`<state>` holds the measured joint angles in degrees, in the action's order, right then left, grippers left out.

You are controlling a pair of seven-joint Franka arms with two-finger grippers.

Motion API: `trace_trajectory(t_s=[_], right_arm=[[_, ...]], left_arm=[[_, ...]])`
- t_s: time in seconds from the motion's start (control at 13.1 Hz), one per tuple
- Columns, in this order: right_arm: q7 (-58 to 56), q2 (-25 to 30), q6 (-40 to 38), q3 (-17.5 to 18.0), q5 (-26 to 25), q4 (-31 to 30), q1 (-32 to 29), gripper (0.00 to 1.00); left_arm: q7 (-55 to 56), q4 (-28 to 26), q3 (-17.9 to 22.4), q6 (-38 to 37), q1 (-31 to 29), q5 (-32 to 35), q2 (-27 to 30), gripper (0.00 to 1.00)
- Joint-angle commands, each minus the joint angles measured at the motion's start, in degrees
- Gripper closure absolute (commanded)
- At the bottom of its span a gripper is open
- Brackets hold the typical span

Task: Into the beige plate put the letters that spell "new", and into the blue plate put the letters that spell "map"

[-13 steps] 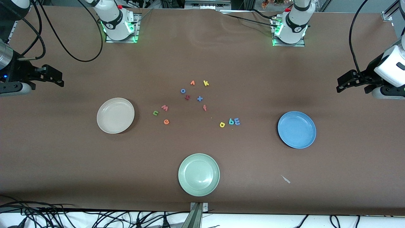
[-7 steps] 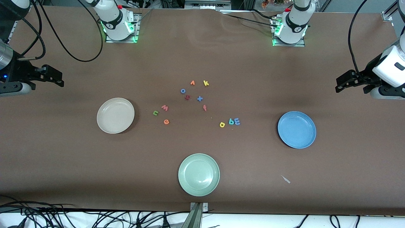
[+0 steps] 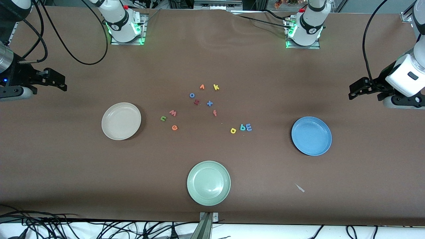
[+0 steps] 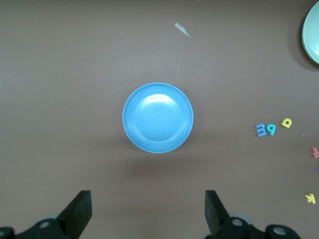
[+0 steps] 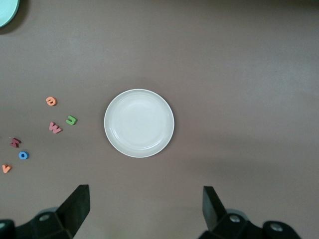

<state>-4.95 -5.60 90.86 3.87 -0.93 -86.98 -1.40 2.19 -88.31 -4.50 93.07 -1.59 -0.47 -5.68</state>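
You have both arms parked high at the ends of the brown worktop [image 3: 66, 166]. Your left claw [image 3: 357, 90] hangs over bare worktop at the left arm's end, its fingers spread wide with nothing between them. Your right claw [image 3: 56, 83] hangs over bare worktop at the right arm's end, likewise released and empty.

The round cream-beige plate [image 3: 121, 120] with its raised rim sits toward the right arm's end, and nothing lies in it. Near it, toward the middle, you see the tiny foam letters for "new": the pink-red w [image 3: 173, 113], the green n [image 3: 163, 118] just beside it, and the orange e [image 3: 174, 127], which is nearest the front camera of the three. They lie apart from one another, all on the worktop.

The round medium-blue plate [image 3: 311, 135] sits toward the left arm's end, also holding nothing. Between it and the middle lie the letters for "map": the yellow a [image 3: 233, 130], the teal p [image 3: 243, 127] and the blue-purple m [image 3: 248, 127], the last two touching.

Farther from the front camera you have a loose cluster: an orange v-shaped letter [image 3: 202, 87], a yellow k [image 3: 216, 87], a blue o [image 3: 192, 95], a dark red letter [image 3: 196, 102], a blue x [image 3: 209, 103] and a red f-like letter [image 3: 214, 113]. A round pale green plate [image 3: 208, 183] sits nearest the front camera, mid-worktop.
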Motion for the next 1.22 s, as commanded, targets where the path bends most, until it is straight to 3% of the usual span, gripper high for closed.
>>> trace_trajectory(t_s=[0.0, 0.69, 0.99, 1.15], right_arm=[[0.47, -0.38, -0.42, 0.18, -0.3, 1.11, -0.18, 0.0], [0.12, -0.46, -0.42, 0.18, -0.39, 1.02, -0.36, 0.0], [0.2, -0.46, -0.51, 0.18, -0.39, 1.02, -0.36, 0.0], [0.38, -0.46, -0.68, 0.18, -0.48, 1.02, -0.27, 0.0]], left_arm=[[-0.25, 2.0, 0.1, -1.04, -0.43, -0.85, -0.3, 0.0], [-4.47, 2.0, 0.02, -4.38, -1.75, -2.51, 0.05, 0.0], [-4.3, 1.74, -1.65, -5.44, 1.93, -2.52, -1.09, 0.0], [-2.46, 1.91, -1.92, -4.83, 4.04, -2.87, -4.24, 0.0]])
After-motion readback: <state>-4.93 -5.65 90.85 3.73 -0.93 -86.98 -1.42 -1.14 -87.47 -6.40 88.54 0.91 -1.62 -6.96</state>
